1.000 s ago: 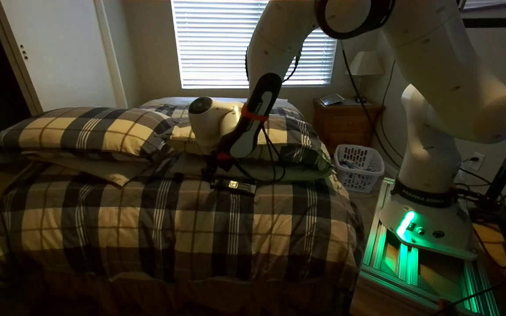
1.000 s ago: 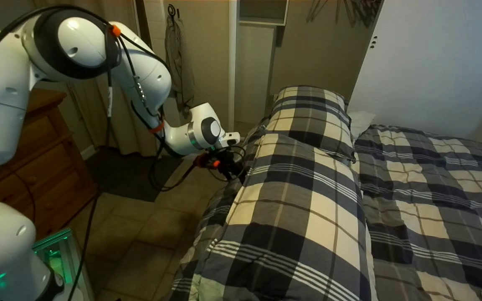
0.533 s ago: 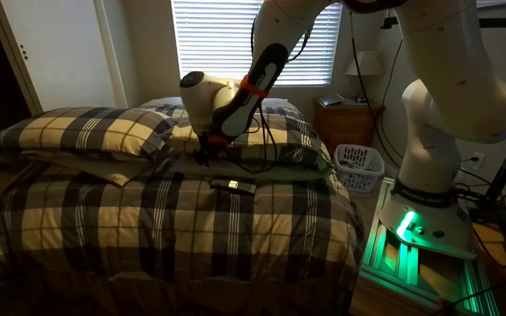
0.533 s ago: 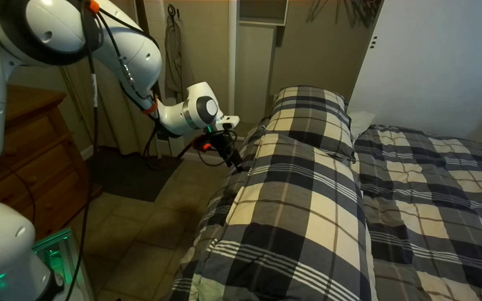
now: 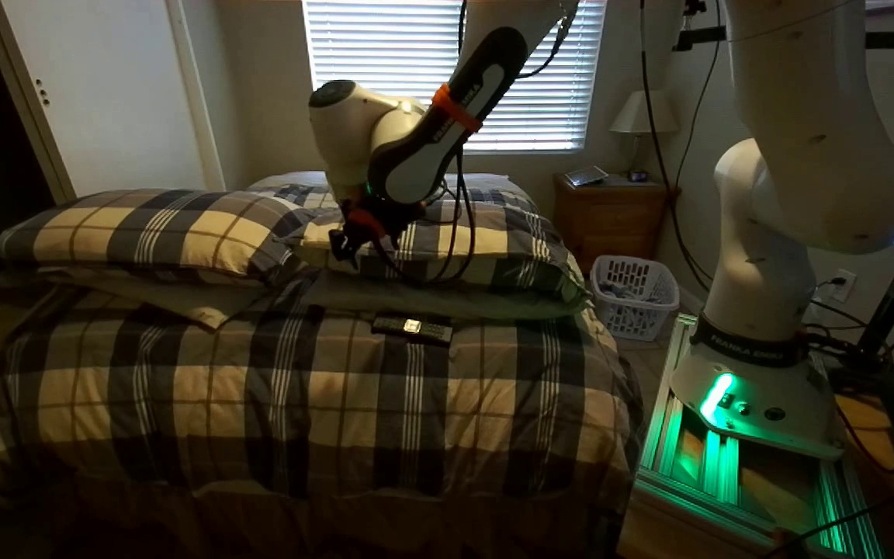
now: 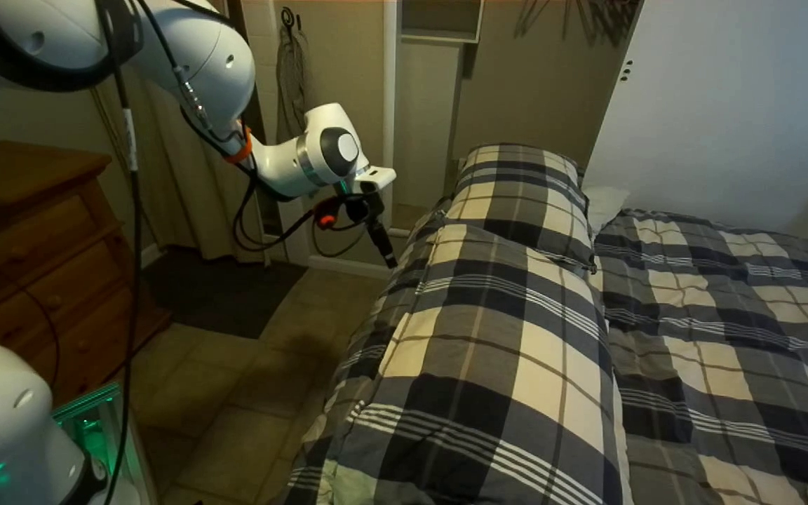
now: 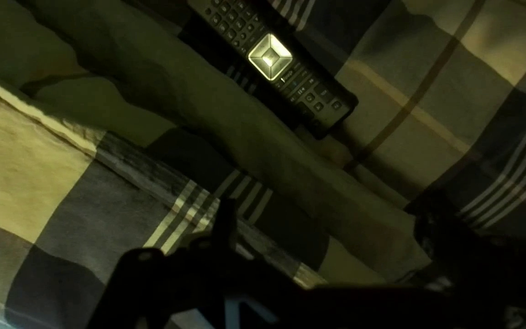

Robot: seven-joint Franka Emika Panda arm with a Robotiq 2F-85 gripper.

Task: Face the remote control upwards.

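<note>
The black remote control (image 5: pixel 413 329) lies flat on the plaid bedspread, just in front of the pillows, in an exterior view. Its button side faces up, and the buttons and a shiny square pad show on the remote in the wrist view (image 7: pixel 270 59). In an exterior view where the pillows block the line of sight, the remote is hidden. My black gripper (image 5: pixel 355 256) is above and behind the remote, near the front of a pillow, and touches neither remote. The gripper also shows beside the pillows (image 6: pixel 391 262). In the wrist view its fingers (image 7: pixel 327 205) are spread wide with nothing between them.
Plaid pillows (image 5: pixel 160 233) (image 6: pixel 495 315) are stacked behind the remote on the bed (image 5: pixel 369 404). A white laundry basket (image 5: pixel 635 303) and a wooden nightstand (image 5: pixel 610 213) stand beside the bed. Cables hang from the arm. A wooden dresser (image 6: pixel 60 266) stands near the arm.
My gripper has risen up and away from the remote, from right beside it to above pillow-front height. The remote stays in the same place, buttons up.
</note>
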